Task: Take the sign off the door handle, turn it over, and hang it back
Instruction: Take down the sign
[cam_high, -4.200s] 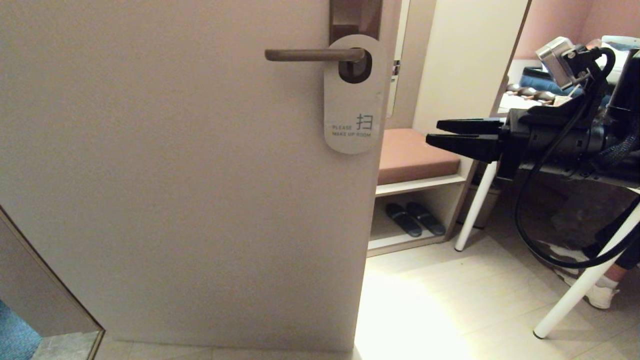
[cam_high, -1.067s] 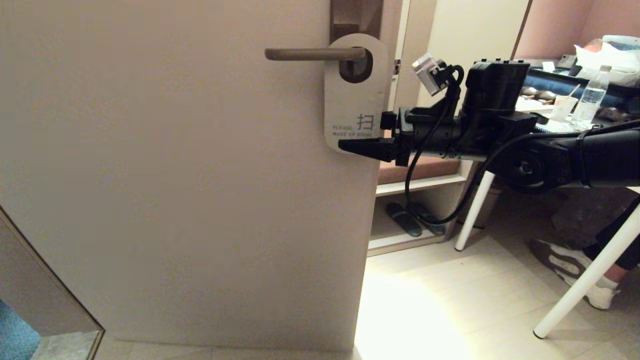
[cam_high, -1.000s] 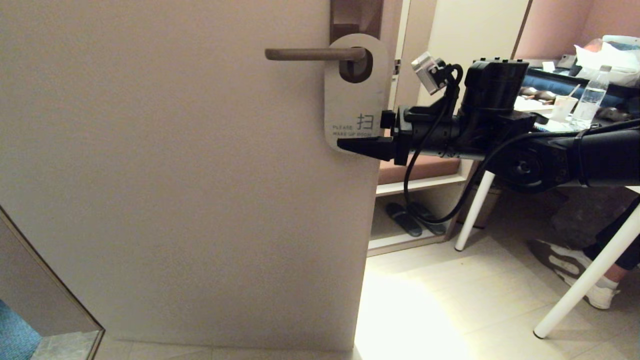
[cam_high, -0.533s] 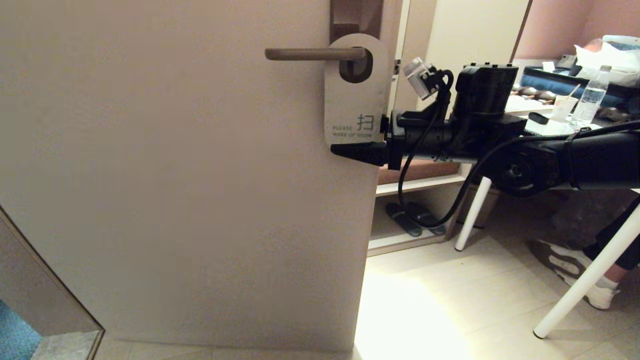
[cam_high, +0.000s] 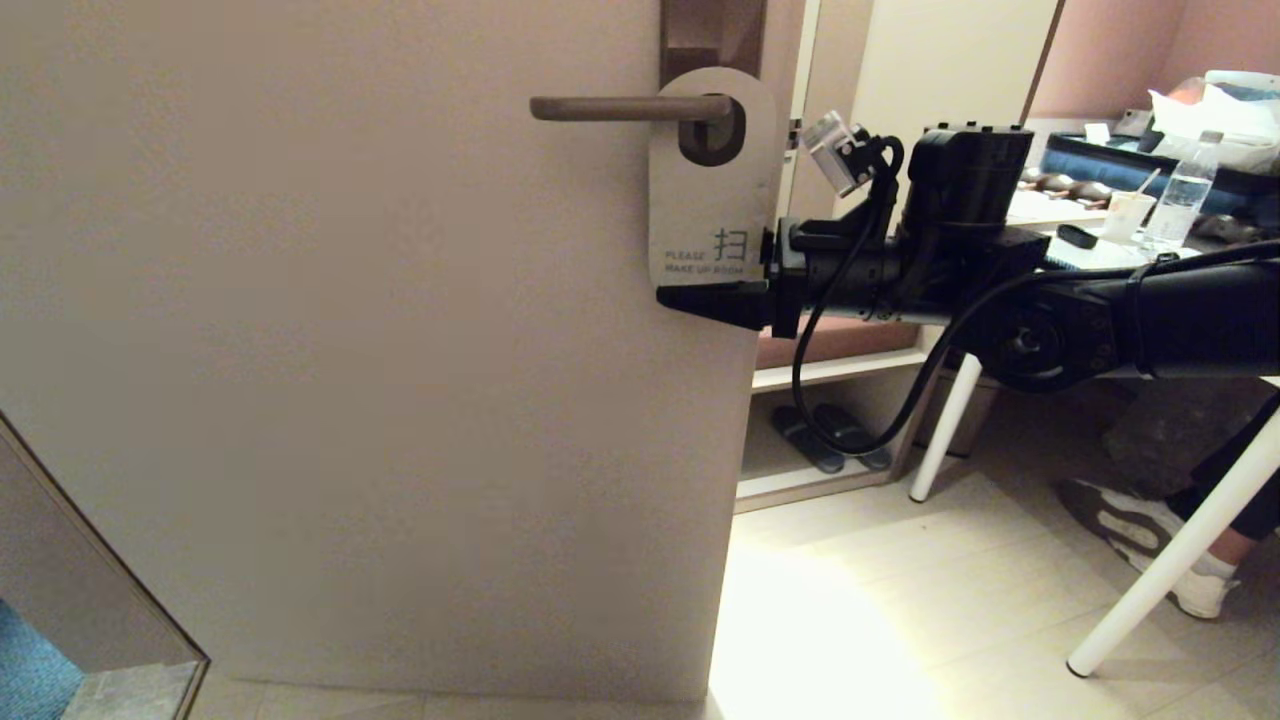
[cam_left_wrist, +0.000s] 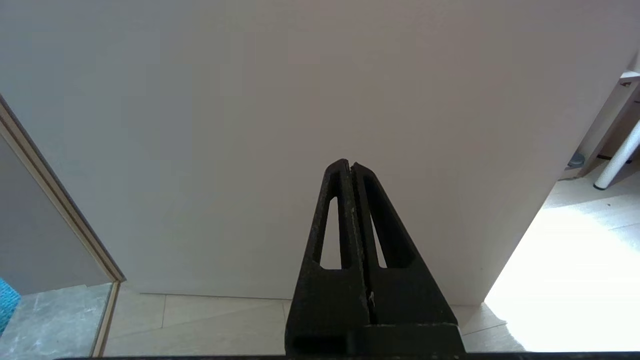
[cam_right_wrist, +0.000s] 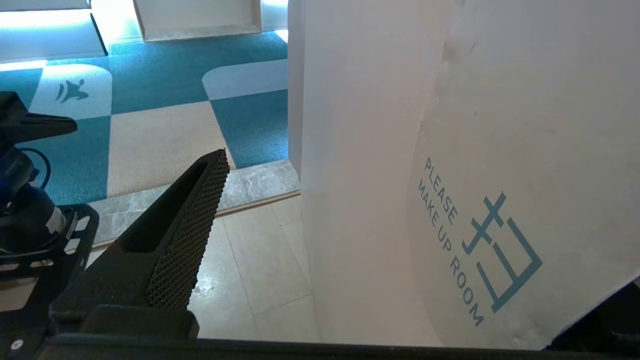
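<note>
The sign (cam_high: 712, 190) hangs by its oval hole on the door handle (cam_high: 620, 107), white "PLEASE MAKE UP ROOM" side facing out. The handle is a dark lever on a brown backplate (cam_high: 712, 35). My right gripper (cam_high: 690, 292) is open at the sign's lower edge. One finger lies in front of the card and the other is hidden behind it. In the right wrist view the sign (cam_right_wrist: 525, 150) fills the space beside one ribbed finger (cam_right_wrist: 190, 225). My left gripper (cam_left_wrist: 350, 165) is shut and empty, low, pointing at the door, out of the head view.
The pale door (cam_high: 350, 350) fills the left and middle. Past its edge stand a bench with a brown cushion (cam_high: 830, 340), slippers (cam_high: 830, 440) beneath it, white table legs (cam_high: 950, 420) and a person's shoe (cam_high: 1130, 520). A frame edge (cam_high: 100, 560) runs at lower left.
My right arm has come in from the right to the sign. In the last second it moved slightly further left, and its front finger now covers the card's bottom edge.
</note>
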